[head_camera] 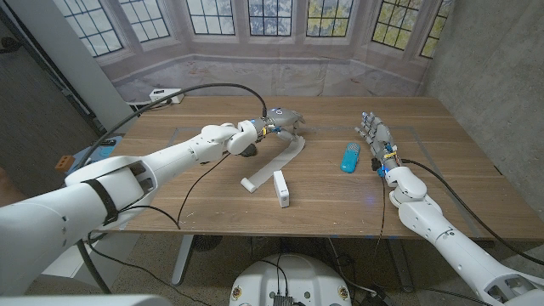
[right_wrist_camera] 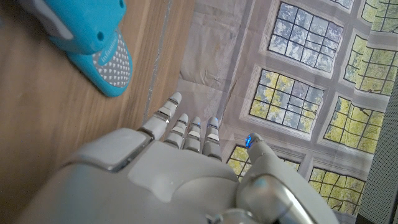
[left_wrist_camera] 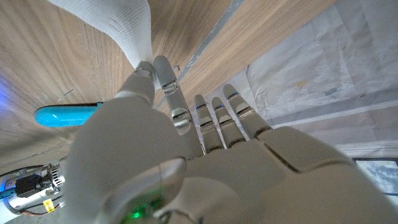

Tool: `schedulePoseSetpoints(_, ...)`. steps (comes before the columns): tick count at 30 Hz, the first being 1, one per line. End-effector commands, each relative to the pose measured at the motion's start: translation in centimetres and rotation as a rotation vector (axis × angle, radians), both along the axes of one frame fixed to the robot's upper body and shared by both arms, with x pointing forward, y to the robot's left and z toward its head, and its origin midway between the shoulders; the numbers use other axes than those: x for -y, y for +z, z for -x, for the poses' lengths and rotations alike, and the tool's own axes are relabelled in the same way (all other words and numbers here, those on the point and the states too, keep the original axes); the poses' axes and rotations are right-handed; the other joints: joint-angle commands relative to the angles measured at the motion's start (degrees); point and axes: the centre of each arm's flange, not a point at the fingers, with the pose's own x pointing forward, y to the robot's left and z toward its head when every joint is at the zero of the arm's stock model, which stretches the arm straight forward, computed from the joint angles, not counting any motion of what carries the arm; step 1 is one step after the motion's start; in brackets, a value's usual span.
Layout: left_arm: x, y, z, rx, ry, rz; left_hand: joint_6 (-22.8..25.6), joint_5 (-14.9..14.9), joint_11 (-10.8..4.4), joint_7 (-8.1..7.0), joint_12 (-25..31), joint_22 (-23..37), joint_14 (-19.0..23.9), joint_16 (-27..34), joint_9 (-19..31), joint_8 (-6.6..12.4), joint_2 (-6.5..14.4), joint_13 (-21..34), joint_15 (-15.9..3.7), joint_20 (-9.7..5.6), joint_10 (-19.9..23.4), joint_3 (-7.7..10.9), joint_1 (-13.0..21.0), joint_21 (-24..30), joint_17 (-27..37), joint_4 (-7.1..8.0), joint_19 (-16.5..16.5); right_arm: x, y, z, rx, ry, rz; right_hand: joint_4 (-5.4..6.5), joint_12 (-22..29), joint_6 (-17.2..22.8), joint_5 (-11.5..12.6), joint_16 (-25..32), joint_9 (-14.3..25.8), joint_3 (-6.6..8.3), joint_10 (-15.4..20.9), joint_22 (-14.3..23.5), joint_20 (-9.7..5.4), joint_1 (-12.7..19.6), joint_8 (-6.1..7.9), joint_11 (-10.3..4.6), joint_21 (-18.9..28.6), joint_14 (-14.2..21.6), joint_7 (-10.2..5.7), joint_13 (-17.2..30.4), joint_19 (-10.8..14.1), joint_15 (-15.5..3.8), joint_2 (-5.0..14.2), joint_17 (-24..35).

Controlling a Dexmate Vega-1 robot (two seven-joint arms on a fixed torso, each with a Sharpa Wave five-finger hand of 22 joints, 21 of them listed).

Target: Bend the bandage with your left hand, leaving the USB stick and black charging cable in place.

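Fingers of left hand (head_camera: 285, 119) pinch the bandage (head_camera: 276, 163); right hand (head_camera: 374, 136) stands spread, empty.

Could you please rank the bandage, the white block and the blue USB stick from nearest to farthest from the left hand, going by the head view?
1. bandage: held at its far end by the left hand.
2. white block: nearer the table's front edge, beside the bandage's lower end.
3. blue USB stick: off to the right, beside the right hand.

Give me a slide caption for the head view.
Left hand grips the far end of the white bandage; right hand waits beside the blue USB stick.
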Motion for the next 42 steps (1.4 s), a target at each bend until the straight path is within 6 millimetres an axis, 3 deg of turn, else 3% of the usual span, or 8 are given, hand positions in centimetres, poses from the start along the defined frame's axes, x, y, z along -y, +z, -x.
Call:
schedulePoseSetpoints(1, -1.3, -0.3, 0.3, 0.021, -0.063, 0.027, 0.39, -0.1, -0.19, -0.24, -0.23, 0.29, 0.64, 0.45, -0.03, 0.33, -0.22, 0.34, -0.19, -0.23, 0.77, -0.07, 0.72, 0.27, 0.34, 0.04, 0.6, -0.4, -0.1, 0.3, -0.005, -0.003, 0.005, 0.46, 0.12, 0.18, 0.04, -0.17, 0.15, 0.25, 0.04, 0.11, -2.66, -0.44, -0.13, 0.03, 0.21, 0.38, -0.11, 0.15, 0.34, -0.21, 0.41, 0.12)
schedulePoseSetpoints(42, -5.6, -1.5, 1.8, 0.037, -0.192, 0.053, -0.06, -0.24, -1.24, -0.61, -0.67, 0.31, 0.88, 0.4, 0.16, 0.66, 0.41, 0.41, -1.21, -0.85, 1.17, -0.96, 0.58, 0.2, 0.58, 0.43, 0.47, -1.0, 0.3, 1.1, -0.015, -0.02, 0.024, 0.59, 0.1, 0.35, 0.07, -0.21, 0.14, 0.4, -0.07, 0.11, -2.64, -0.69, -0.08, 0.17, 0.18, 0.38, -0.07, 0.14, 0.29, -0.09, 0.41, 0.12)
